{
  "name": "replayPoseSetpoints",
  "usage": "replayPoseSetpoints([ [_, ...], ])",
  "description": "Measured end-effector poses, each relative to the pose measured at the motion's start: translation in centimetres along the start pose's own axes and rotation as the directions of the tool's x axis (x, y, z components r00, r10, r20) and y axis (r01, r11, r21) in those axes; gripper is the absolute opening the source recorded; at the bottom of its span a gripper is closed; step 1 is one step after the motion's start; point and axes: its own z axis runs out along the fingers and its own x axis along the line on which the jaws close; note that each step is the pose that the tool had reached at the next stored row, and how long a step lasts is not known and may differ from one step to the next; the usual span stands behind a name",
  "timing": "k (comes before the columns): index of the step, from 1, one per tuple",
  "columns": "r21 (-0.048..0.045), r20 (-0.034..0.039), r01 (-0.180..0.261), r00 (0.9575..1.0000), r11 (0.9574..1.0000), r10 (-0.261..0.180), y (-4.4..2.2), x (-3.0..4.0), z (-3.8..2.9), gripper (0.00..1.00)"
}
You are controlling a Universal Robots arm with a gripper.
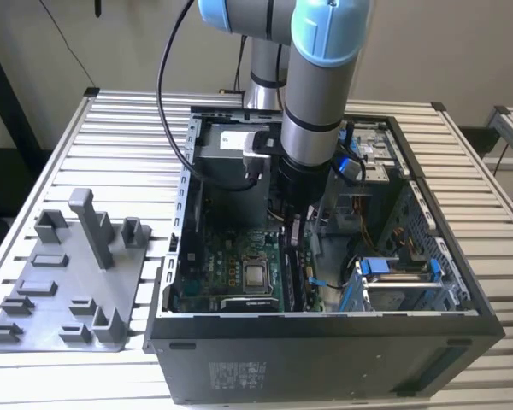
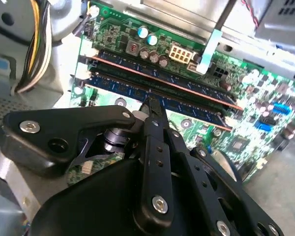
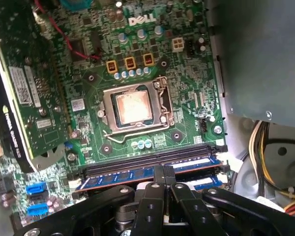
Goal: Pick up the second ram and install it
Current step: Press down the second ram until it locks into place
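This is a robotics lab or test workshop set up for computer assembly. An open desktop computer case [image 1: 325, 342] lies on a slatted aluminium workbench [image 1: 120, 128], its green motherboard [image 3: 152, 64] and processor exposed. A grey and blue industrial robot arm [image 1: 312, 85] reaches down into the case. At the exterior view's left, a grey plastic fixture tray [image 1: 64, 290] with upright holder blocks sits on the bench. A plain wall [image 1: 85, 43] stands behind.

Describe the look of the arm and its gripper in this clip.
The arm is a silver-grey tube with light blue joint caps and a black cable looping beside it. The gripper is matte black, with slim linkage fingers fastened by silver screws.
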Motion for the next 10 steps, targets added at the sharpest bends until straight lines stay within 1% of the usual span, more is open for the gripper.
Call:
replayPoseSetpoints([
  [2,0.0002,0.0003,0.034,0.9994,0.9994,-0.034,0.00,0.00,0.01,0.11],
  [5,0.0004,0.0008,0.080,0.9968,0.9968,-0.080,0.00,0.01,0.03,0.11],
  [10,0.0003,0.0012,0.131,0.9913,0.9913,-0.131,-0.01,0.12,0.05,0.11],
])
